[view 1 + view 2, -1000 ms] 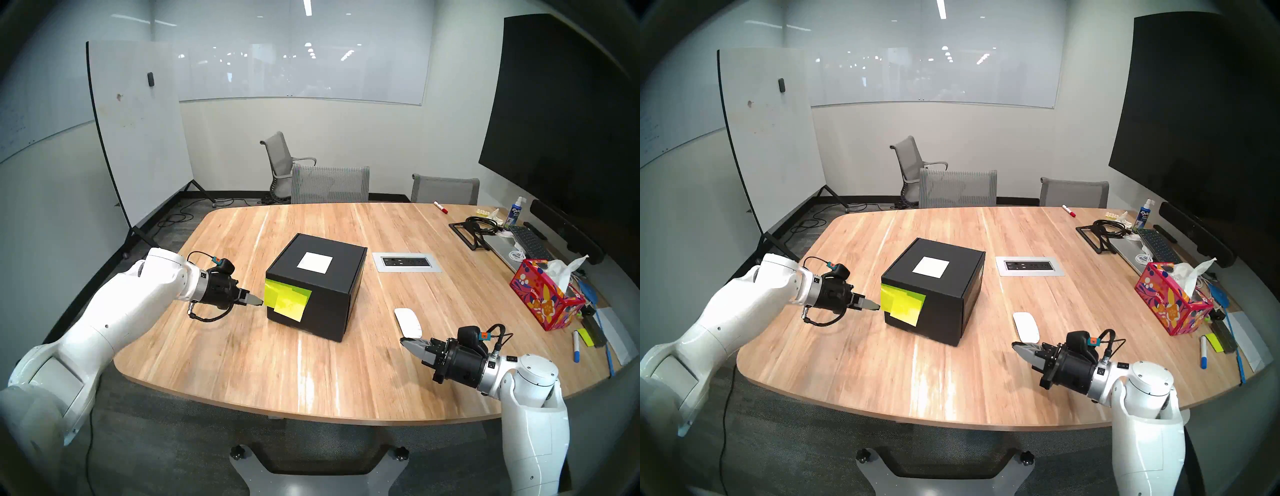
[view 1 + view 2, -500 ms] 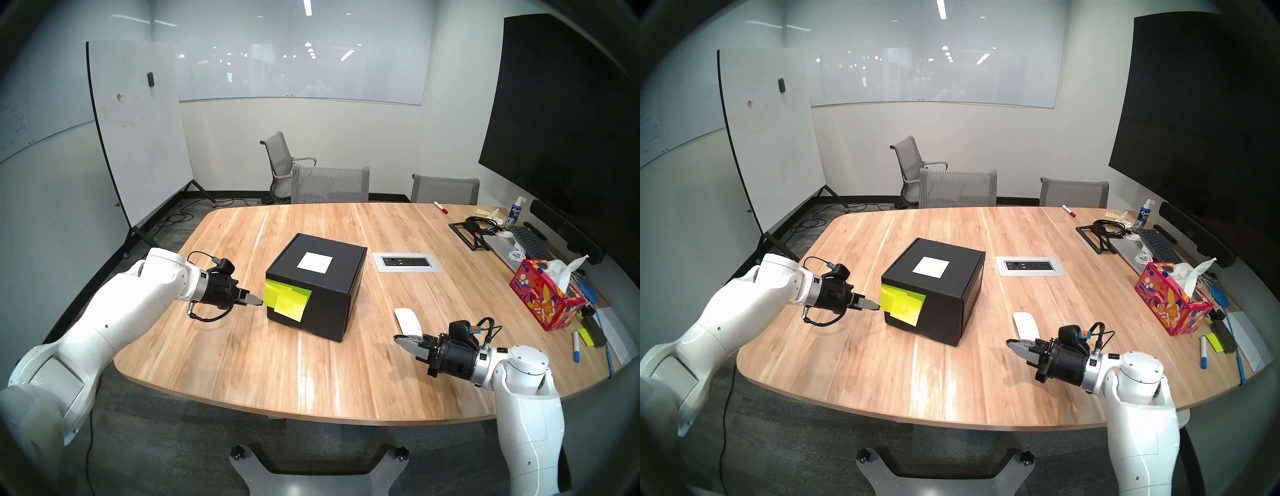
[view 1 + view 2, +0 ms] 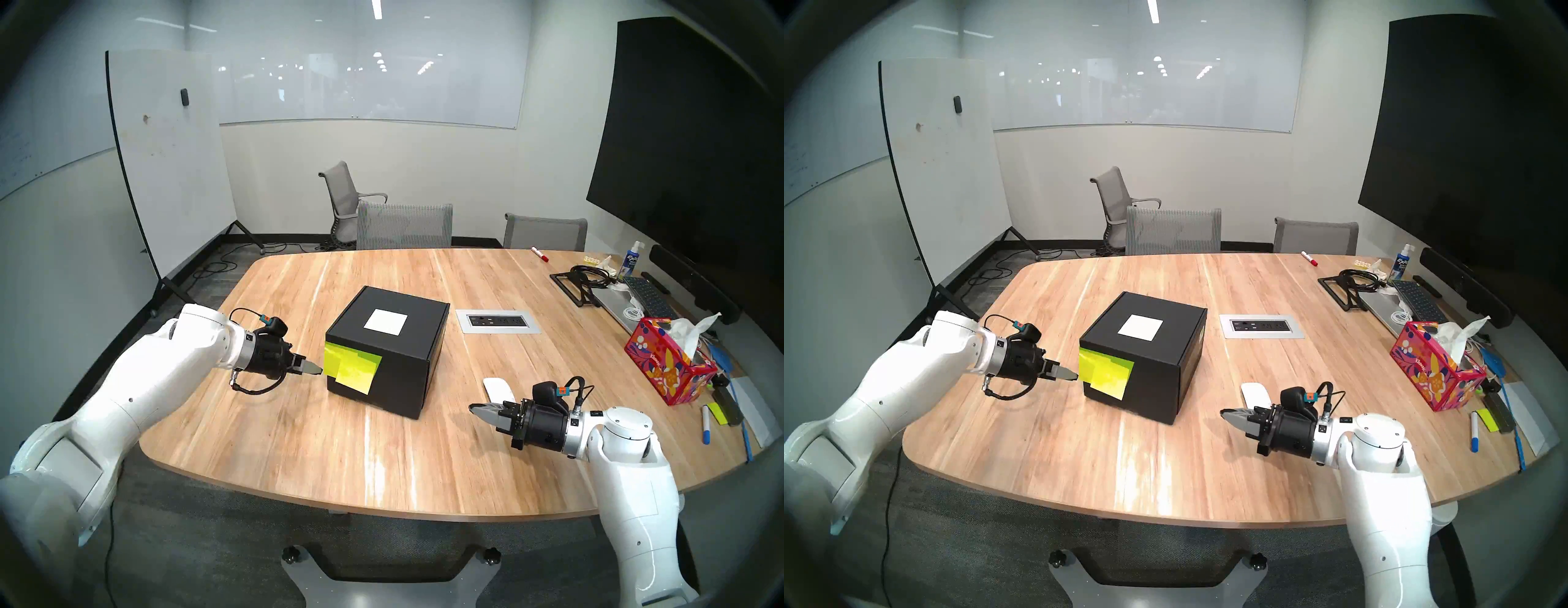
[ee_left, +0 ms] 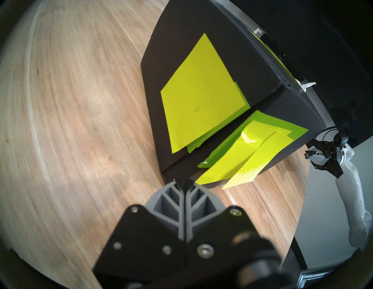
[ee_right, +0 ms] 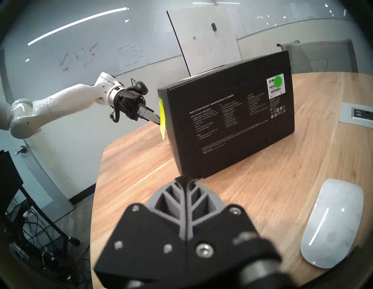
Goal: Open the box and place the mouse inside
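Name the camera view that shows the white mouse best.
The right wrist view: the mouse lies large and whole on the table. In both head views it is small, its near end covered by the right gripper. The left wrist view does not show it.

Matte black box (image 3: pixel 399 361) with white square label (image 3: pixel 385 322) on lid and yellow-green notes (image 3: pixel 351 367) on front; white print and a green dot on its side. Glossy white mouse (image 5: pixel 333 222). Light wood-grain table (image 3: pixel 297 433). White arms, black and grey grippers. Red tissue box (image 3: pixel 666 367) patterned with orange, blue and white flowers.
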Controlling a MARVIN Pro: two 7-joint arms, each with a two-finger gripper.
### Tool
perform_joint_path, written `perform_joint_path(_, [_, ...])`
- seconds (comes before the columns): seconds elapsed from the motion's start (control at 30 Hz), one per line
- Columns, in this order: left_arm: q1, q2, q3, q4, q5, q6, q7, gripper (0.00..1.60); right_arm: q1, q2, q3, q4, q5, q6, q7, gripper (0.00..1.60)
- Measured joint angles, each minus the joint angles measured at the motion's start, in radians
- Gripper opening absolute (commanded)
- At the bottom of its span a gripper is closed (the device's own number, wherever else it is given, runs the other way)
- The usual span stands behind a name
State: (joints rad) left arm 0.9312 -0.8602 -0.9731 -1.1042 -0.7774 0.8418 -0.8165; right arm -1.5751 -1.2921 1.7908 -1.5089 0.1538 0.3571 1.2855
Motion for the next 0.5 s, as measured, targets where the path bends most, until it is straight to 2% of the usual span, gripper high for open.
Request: perform_joint_path(0.5, [0.000, 0.000, 0.000, 0.000, 0.000, 0.000, 0.000, 0.00, 0.106, -0.001, -0.072, 0.123, -0.001, -0.049, 0.038, 0.00])
